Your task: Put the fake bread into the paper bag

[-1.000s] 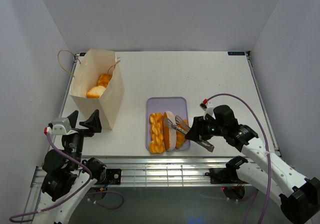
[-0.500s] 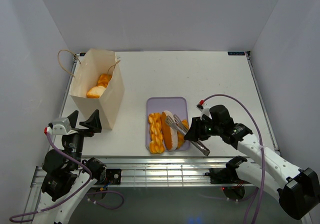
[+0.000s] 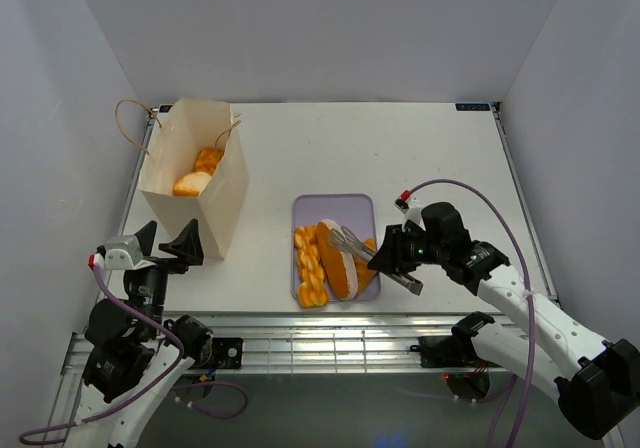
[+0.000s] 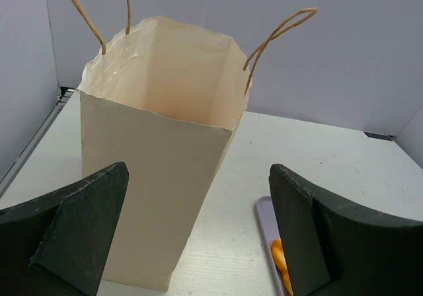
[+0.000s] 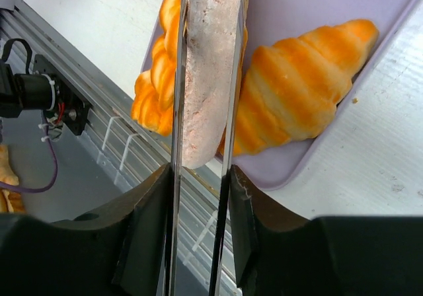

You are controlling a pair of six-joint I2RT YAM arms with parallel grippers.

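The cream paper bag (image 3: 215, 193) stands open at the left, with two golden pastries (image 3: 198, 173) inside; it stands left of centre in the left wrist view (image 4: 158, 170). A lilac tray (image 3: 335, 209) holds a braided loaf (image 3: 309, 264), an oval loaf (image 3: 340, 261) and a croissant (image 3: 366, 255). My right gripper (image 3: 398, 258) is shut on metal tongs (image 3: 362, 244), which clamp the oval loaf (image 5: 208, 58) on edge, its pale underside showing, beside the croissant (image 5: 297, 84) and the braided loaf (image 5: 153, 78). My left gripper (image 3: 163, 243) is open and empty, just in front of the bag.
The tray's near rim (image 5: 291, 170) lies close to the table's front edge, with metal rails (image 3: 330, 338) below it. White walls enclose the table on three sides. The bag's cord handles (image 4: 277, 32) stick up above its mouth.
My right gripper has moved slightly away from me with the tongs. The oval loaf between the tongs has tipped up and turned, showing more of its orange top.
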